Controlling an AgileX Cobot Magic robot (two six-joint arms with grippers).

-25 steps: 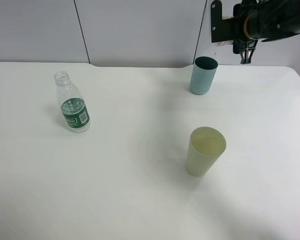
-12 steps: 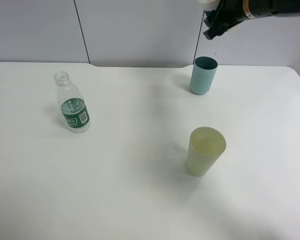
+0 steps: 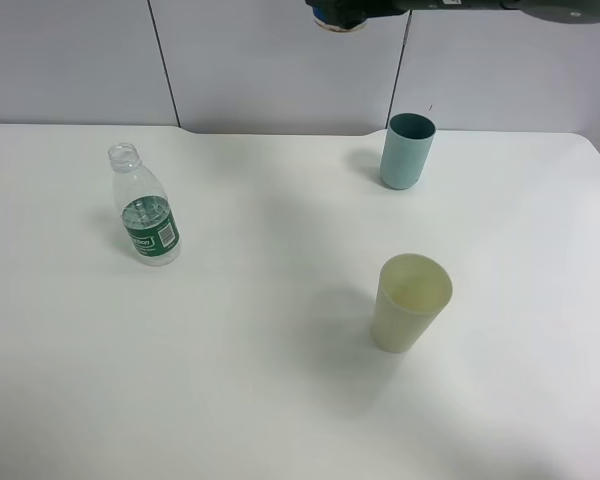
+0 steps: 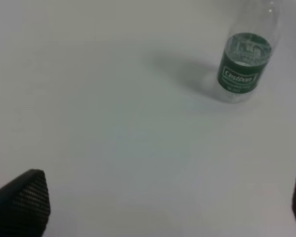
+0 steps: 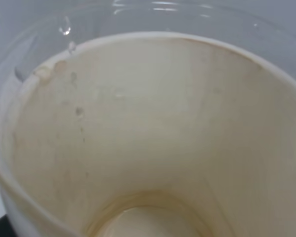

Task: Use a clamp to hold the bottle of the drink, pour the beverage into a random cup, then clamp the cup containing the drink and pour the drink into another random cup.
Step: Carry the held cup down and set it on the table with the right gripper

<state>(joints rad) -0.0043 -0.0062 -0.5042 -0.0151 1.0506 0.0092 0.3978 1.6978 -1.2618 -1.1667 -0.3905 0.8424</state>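
Near the counter's point(image 3: 280, 400) left edge stands a clear green-labelled plastic bottle point(image 3: 145, 207), uncapped; left gripper point(image 4: 158, 207) spread wide; right gripper clamps a translucent cup point(image 5: 153, 133), mostly cropped

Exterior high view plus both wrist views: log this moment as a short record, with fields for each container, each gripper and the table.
bottle: clear water bottle with green label, upright, uncapped, left side of table
teal cup: upright, far right of centre
pale green cup: upright, nearer than the teal cup
held cup: cream inside, fills the right wrist view, a little liquid at its bottom
right gripper: shut on the held cup, at the top edge of the exterior view
left gripper: open, holding nothing, bottle ahead
table: white
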